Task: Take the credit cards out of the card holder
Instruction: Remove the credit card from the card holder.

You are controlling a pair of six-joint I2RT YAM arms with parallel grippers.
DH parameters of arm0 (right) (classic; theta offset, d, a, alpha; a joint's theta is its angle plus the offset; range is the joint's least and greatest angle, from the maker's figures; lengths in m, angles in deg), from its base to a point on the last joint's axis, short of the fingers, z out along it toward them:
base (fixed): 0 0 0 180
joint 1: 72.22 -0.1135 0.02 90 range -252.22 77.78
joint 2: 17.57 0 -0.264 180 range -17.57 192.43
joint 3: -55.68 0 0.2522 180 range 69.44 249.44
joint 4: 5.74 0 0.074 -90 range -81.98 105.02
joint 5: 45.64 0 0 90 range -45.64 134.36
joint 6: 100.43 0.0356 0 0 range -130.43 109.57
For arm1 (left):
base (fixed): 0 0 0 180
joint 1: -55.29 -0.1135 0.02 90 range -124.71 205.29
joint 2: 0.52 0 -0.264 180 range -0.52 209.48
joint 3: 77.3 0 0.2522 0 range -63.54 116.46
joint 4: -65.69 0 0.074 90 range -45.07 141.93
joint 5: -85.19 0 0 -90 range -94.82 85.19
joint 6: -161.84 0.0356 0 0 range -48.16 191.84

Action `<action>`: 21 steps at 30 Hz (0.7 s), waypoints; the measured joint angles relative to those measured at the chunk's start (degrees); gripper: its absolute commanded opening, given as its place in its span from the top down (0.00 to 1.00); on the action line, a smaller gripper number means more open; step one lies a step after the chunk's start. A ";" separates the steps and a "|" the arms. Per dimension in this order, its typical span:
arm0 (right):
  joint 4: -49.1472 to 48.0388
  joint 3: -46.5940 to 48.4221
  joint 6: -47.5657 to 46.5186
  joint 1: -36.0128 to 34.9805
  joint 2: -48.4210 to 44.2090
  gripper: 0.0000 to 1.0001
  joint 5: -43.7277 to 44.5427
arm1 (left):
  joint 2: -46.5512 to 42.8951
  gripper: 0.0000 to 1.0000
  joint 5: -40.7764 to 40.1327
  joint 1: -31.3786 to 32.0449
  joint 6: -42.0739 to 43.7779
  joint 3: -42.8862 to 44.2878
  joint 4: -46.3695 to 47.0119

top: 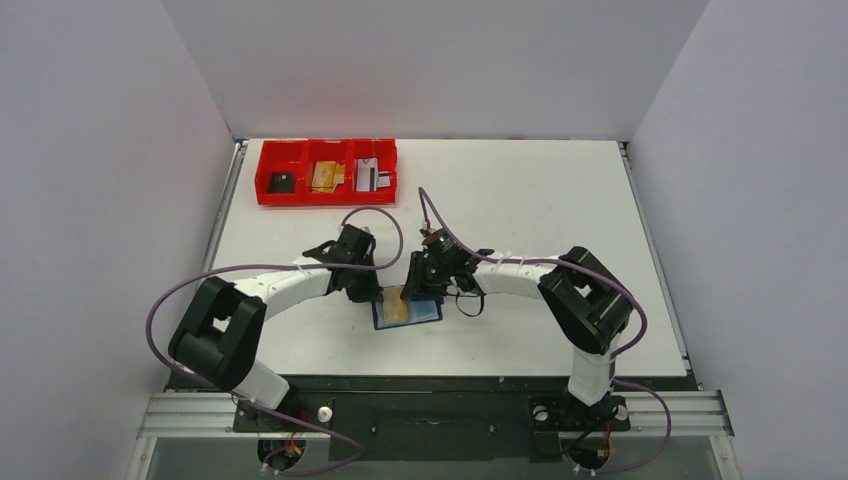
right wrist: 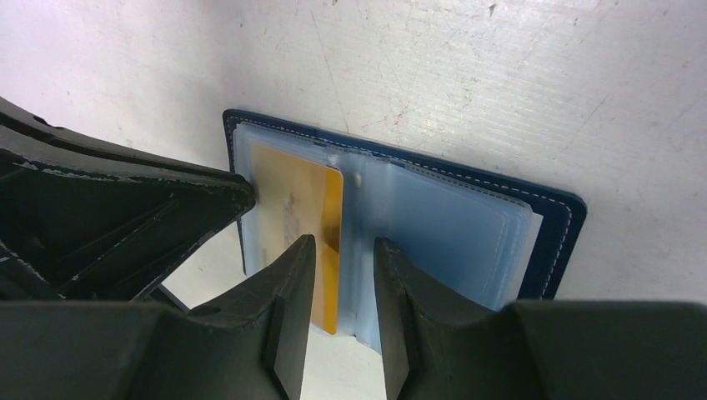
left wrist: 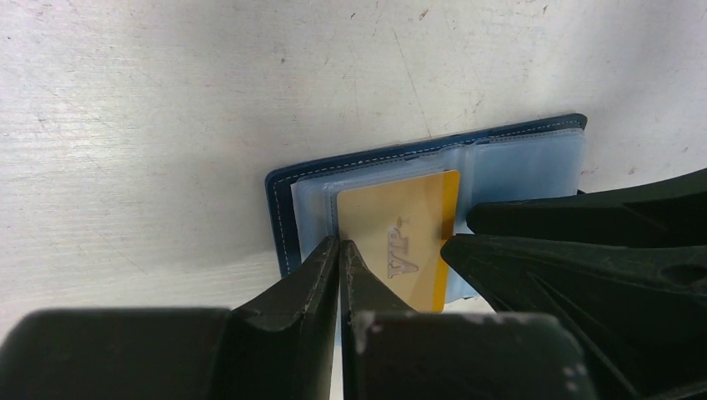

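top: red tray [top: 300,196] | left wrist: VIP lettering on gold card [left wrist: 400,233]

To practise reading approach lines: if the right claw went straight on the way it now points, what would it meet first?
The right claw would probably meet the open card holder's clear pockets at its fold, just beside the gold card; its height above them is unclear.
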 measured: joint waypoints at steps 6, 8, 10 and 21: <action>-2.95 -1.55 0.92 1.11 0.11 0.75 -1.64 | 0.59 1.00 -0.44 0.42 -0.96 0.00 0.68; -4.13 -2.16 1.40 1.49 0.20 0.76 -2.25 | 0.68 1.00 -0.57 0.50 -1.16 0.00 0.81; -5.27 -2.86 1.95 1.86 0.22 0.77 -2.99 | 0.83 1.00 -0.72 0.66 -1.40 0.00 1.03; -9.49 -4.35 4.13 2.80 0.90 0.81 -6.29 | 1.66 1.00 -1.81 2.29 -2.64 0.42 2.34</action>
